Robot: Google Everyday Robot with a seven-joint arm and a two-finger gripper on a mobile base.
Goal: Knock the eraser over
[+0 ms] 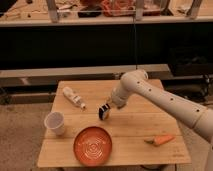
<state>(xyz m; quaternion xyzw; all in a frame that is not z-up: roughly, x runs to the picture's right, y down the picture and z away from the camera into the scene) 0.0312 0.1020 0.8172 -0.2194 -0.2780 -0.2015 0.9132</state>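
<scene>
The eraser (104, 113) is a small black block with an orange-and-white label. It stands near the middle of the wooden table (135, 125) and seems to lean slightly to the left. My gripper (113, 103) is at the end of the white arm that reaches in from the right. It sits just above and to the right of the eraser, at its top edge or touching it.
A small bottle (73, 97) lies on its side at the table's back left. A white cup (55, 122) stands at the left, an orange plate (93, 145) at the front, and a carrot (161, 140) at the front right. A dark shelf unit stands behind the table.
</scene>
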